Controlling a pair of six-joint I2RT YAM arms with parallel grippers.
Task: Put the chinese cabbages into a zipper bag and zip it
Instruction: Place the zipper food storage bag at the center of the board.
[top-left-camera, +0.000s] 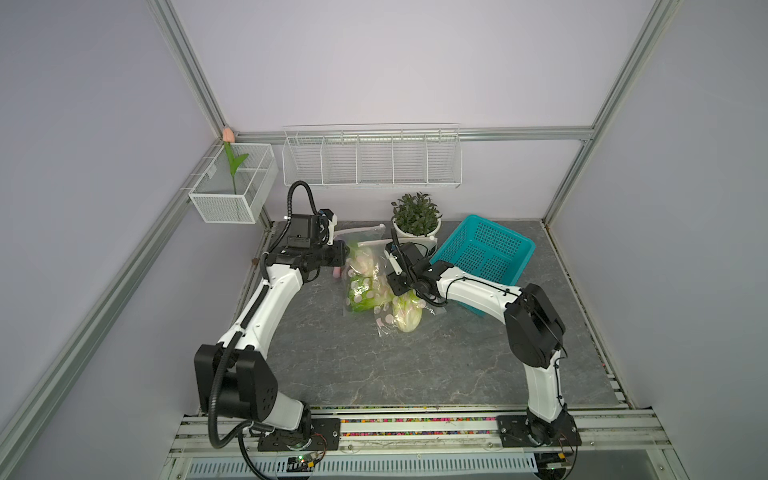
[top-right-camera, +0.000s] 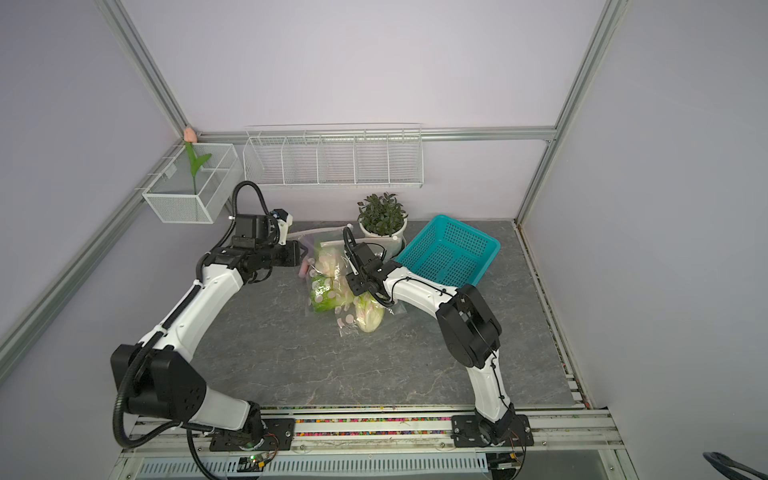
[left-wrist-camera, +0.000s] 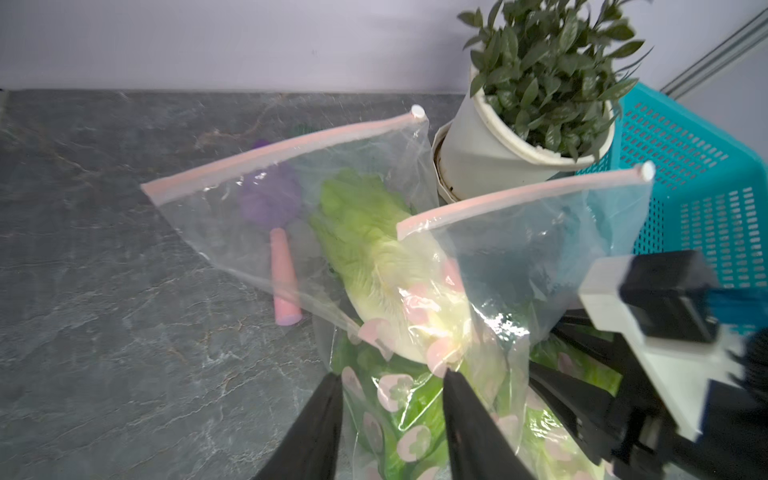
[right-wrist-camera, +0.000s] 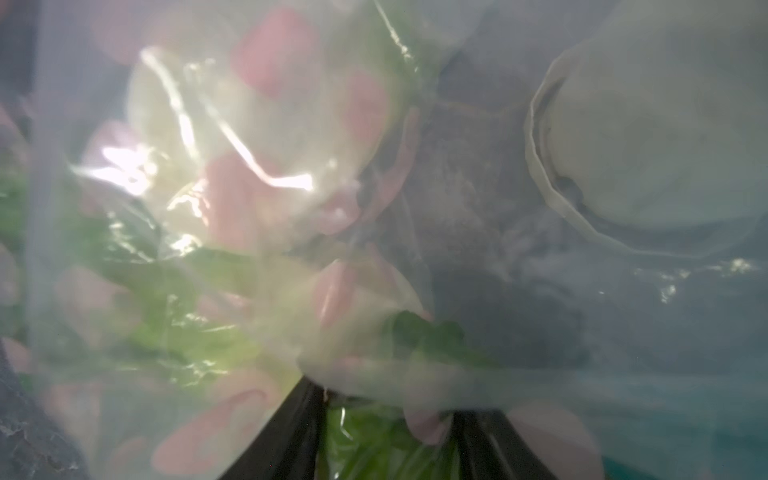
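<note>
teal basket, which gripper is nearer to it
Right. The right gripper is at the zipper bags, beside the teal basket; the left gripper is across the bags, farther off.

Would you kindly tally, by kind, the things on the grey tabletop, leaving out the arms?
chinese cabbages: 3
zipper bags: 2
potted plant: 1
teal basket: 1
pink-and-purple toy: 1
Total: 8
</note>
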